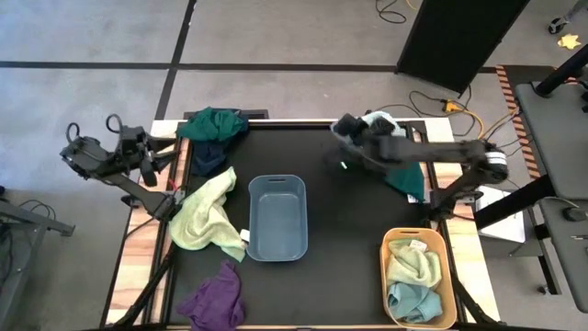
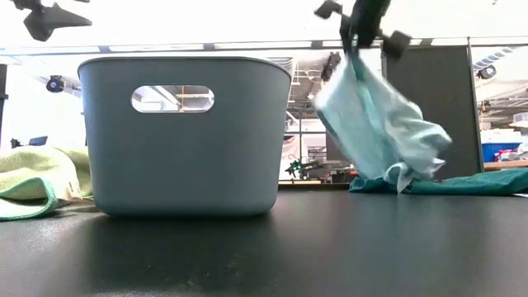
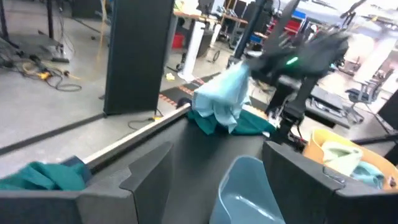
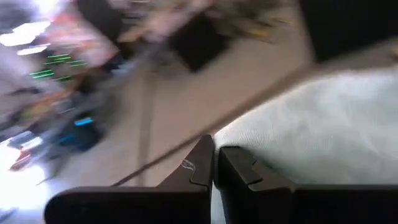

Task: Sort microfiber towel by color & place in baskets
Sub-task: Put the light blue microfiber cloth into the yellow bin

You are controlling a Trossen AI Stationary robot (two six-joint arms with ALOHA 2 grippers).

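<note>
My right gripper [image 1: 342, 129] is raised over the table's far right part, shut on a light blue towel [image 2: 375, 124] that hangs below it. A dark green towel [image 1: 409, 179] lies flat on the table under that arm. The grey-blue basket [image 1: 276, 216] stands mid-table. The yellow-orange basket [image 1: 418, 276] at the near right holds a pale yellow-green and a light blue cloth. A pale yellow-green towel [image 1: 207, 211], a purple towel [image 1: 216, 299] and a dark green and navy heap [image 1: 213, 138] lie on the left. My left gripper [image 3: 217, 174] waits open at the left edge. My right gripper [image 4: 216, 163] pinches the light blue towel between its two fingers at a bunched upper part [image 4: 249, 140], coming from above. The cloth hangs slack below the fingers [image 2: 360, 37]. Its lower end [image 2: 404, 177] is close over the dark green towel; whether it touches, I cannot tell.
Bare black tabletop lies between the two baskets and in front of the grey-blue one [image 2: 186, 132]. A dark upright panel [image 1: 459, 37] stands beyond the far edge. Cables lie on the floor behind the table.
</note>
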